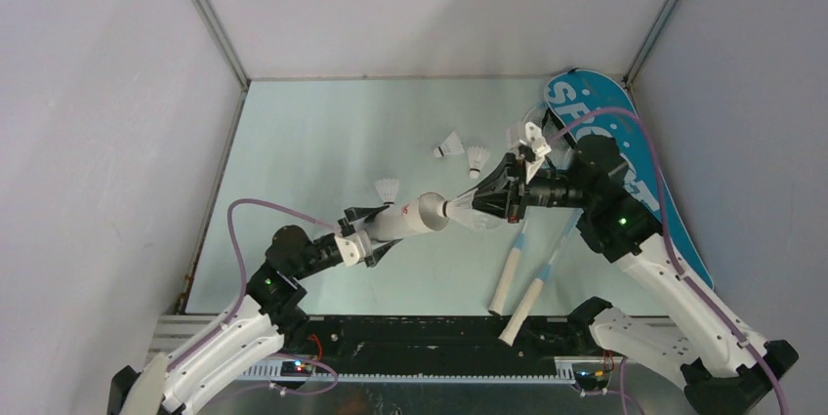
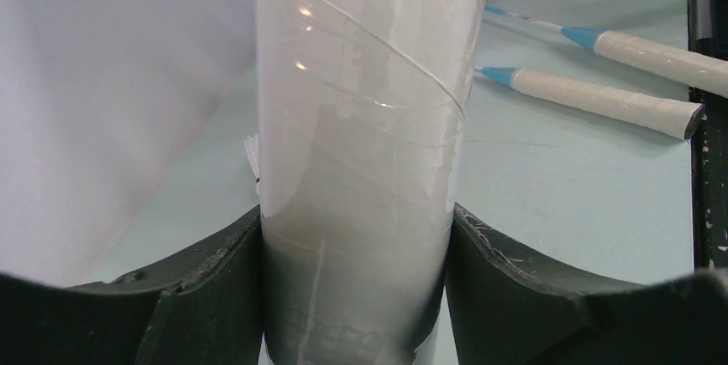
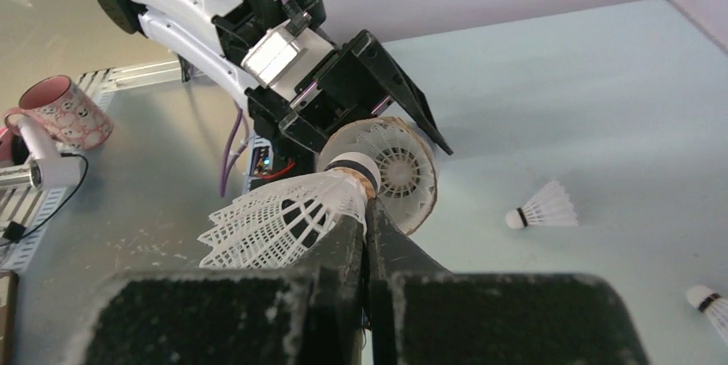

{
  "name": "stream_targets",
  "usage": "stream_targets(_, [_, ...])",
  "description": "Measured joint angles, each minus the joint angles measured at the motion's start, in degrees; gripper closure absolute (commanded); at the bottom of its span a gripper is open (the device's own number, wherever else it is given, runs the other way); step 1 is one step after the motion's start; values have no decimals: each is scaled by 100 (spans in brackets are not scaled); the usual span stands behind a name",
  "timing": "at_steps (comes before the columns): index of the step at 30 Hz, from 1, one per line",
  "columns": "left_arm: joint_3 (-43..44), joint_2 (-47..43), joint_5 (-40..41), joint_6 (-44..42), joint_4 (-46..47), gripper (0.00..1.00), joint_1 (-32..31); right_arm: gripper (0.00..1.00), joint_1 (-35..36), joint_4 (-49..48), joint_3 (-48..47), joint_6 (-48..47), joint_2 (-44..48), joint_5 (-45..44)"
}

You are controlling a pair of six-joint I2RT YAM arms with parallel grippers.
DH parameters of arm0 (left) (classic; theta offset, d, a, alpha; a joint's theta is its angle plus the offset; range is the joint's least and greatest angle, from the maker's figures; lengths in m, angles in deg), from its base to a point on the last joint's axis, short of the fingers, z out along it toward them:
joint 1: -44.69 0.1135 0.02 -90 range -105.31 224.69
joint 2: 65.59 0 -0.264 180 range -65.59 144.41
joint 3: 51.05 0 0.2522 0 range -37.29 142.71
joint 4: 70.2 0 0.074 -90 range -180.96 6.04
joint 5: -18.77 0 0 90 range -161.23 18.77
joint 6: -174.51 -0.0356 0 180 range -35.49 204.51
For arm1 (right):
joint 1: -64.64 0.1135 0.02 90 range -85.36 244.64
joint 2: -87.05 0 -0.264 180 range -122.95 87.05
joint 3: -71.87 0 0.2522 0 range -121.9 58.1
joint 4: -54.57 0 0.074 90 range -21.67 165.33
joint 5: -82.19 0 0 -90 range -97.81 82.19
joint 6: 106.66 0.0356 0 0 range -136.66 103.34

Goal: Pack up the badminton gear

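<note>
My left gripper is shut on the long white tube and holds it off the table; in the left wrist view the tube fills the gap between both jaws. Pinched in my shut right gripper is a white shuttlecock, its cork at the tube's open mouth, where another shuttlecock sits inside. Three loose shuttlecocks lie on the table. Two rackets with cream handles lie near the front. The blue bag lies under the right arm.
A pink mug stands off the table beside the left arm's base. Purple cables loop off both arms. Grey walls close the table in at the back and on both sides.
</note>
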Motion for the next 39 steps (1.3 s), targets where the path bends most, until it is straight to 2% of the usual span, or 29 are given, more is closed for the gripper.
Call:
stream_targets(4, [0, 0, -7, -4, -15, 33, 0, 100, 343, 55, -11, -125, -243, -234])
stream_targets(19, [0, 20, -175, 2, -11, 33, 0, 100, 1567, 643, -413, -907, -1062, -2059])
stream_targets(28, [-2, 57, -203, 50, -17, 34, 0, 100, 1943, 730, -498, -1167, -1403, -2699])
stream_targets(30, [-2, 57, -201, 74, -15, 34, 2, 90, 1996, 734, -520, -1239, -1434, -2824])
stream_targets(31, [-2, 57, -201, 96, -13, 34, 4, 79, 2028, 743, -525, -1268, -1440, -2905])
stream_targets(33, [-2, 57, -192, 129, -9, 34, 7, 67, 2085, 756, -527, -1333, -1440, -3067])
stream_targets(39, [-7, 48, -133, 175, -11, 34, 22, 47, 2131, 925, -533, -1451, -1246, -3307])
